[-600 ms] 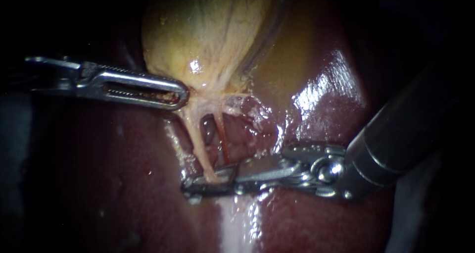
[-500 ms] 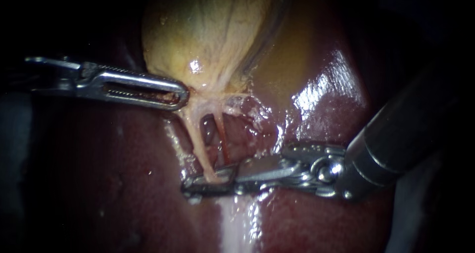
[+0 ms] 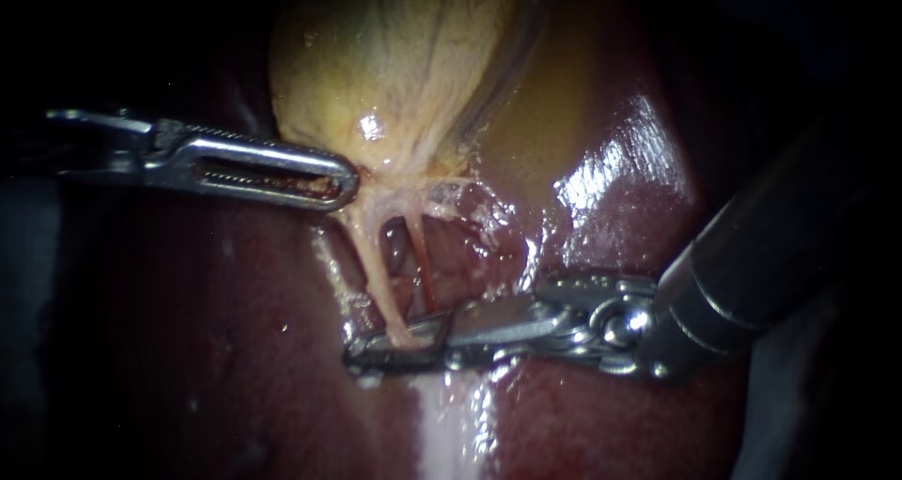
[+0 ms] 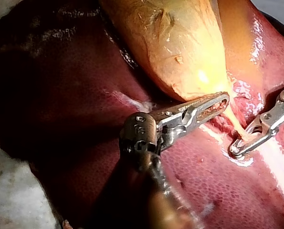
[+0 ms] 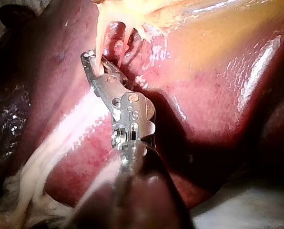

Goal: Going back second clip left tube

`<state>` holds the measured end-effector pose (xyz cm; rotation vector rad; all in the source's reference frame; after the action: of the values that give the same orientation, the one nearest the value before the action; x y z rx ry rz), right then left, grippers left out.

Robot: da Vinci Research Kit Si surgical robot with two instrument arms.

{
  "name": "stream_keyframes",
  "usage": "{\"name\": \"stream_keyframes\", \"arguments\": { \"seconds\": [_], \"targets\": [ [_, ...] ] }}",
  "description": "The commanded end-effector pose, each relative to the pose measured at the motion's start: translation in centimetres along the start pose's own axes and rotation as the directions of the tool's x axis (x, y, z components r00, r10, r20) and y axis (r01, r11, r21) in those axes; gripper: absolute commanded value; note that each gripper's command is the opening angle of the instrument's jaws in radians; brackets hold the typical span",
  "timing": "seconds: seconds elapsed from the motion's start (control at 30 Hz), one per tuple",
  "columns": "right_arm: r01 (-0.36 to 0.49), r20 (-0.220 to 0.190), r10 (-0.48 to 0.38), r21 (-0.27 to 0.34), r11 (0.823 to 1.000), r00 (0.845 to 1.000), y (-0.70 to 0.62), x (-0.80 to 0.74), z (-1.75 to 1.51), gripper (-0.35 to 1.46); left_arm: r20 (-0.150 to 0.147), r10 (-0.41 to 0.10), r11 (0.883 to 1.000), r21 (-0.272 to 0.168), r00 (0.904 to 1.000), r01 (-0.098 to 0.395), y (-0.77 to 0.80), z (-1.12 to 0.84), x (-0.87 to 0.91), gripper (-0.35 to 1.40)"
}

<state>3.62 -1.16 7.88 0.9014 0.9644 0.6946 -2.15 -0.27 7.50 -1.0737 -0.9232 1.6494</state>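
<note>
The yellow gallbladder (image 3: 395, 57) lies on the dark red liver (image 3: 235, 348). From its lower end two tubes run down: the pale left tube (image 3: 376, 269) and a thin reddish right tube (image 3: 425, 269). My left instrument (image 3: 343, 181) has slotted jaws shut on the tissue at the gallbladder's lower end (image 4: 213, 90); the left wrist view shows the same grip (image 4: 220, 101). My right instrument (image 3: 359, 350) reaches the foot of the left tube. Its jaws stand open with a gap, and the tube (image 5: 101, 36) passes between them (image 5: 89, 59). I make out no clip.
A pale white band (image 3: 446, 424) runs down the liver below the right instrument's jaws. Wet glare (image 3: 620, 161) marks the liver to the right of the gallbladder. White cloth (image 4: 13, 191) borders the liver beside the left instrument's shaft.
</note>
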Motion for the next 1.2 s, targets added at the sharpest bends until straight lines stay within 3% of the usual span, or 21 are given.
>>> {"name": "stream_keyframes", "arguments": {
  "seconds": [0.03, 0.13, 0.3, 0.73, 1.2],
  "targets": [
    [0.018, -0.011, -0.018, -0.002, 1.0, 1.0, 0.0, 0.01, 0.02, 0.03, 0.0, 0.0, 1.0, 0.0, 1.0, 0.0, 0.0, 0.0, 0.0, -0.35],
    [0.071, -0.028, -0.071, -0.012, 0.997, 0.997, 0.01, 0.03, 0.08, 0.35, 0.0, 0.0, 1.0, 0.0, 1.0, 0.0, 0.0, 0.0, 0.0, -0.35],
    [0.12, -0.052, -0.124, -0.063, 0.991, 0.991, 0.03, 0.08, 0.15, 0.49, 0.0, 0.0, 1.0, 0.0, 1.0, 0.0, 0.01, -0.01, -0.01, -0.35],
    [0.147, -0.053, -0.151, -0.072, 0.987, 0.987, 0.03, 0.1, 0.1, 0.49, 0.0, 0.0, 1.0, 0.001, 1.0, 0.0, 0.03, -0.01, -0.02, -0.35],
    [0.158, -0.047, -0.161, -0.055, 0.986, 0.986, -0.09, 0.1, -0.3, 0.49, 0.0, 0.0, 1.0, 0.0, 1.0, 0.0, 0.03, -0.03, -0.02, -0.35]
  ]
}}
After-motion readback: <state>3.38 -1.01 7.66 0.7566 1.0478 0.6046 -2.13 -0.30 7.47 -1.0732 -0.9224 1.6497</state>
